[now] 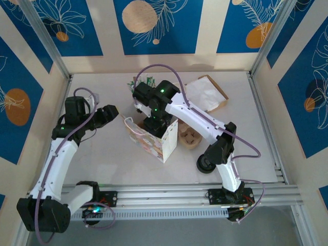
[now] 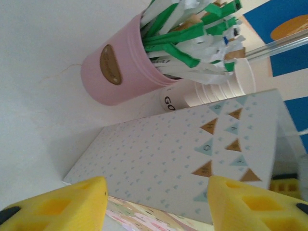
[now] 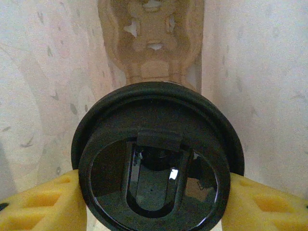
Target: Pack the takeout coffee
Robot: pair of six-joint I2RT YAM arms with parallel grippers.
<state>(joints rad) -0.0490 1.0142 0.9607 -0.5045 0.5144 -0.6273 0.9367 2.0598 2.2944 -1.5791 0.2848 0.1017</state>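
Left of the white patterned paper bag (image 1: 163, 146), the left gripper (image 2: 156, 195) stands partly open, apparently ready to steady it. Inside the bag, the right gripper (image 3: 154, 204) clamps the black-lidded takeout coffee (image 3: 156, 159) lid-up, presumably to seat it in the brown moulded-pulp carrier (image 3: 151, 38) beyond.

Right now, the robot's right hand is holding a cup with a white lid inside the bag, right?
Not quite: the lid is black, not white, as the right wrist view shows. The rest is right: the right gripper holds it inside the bag.
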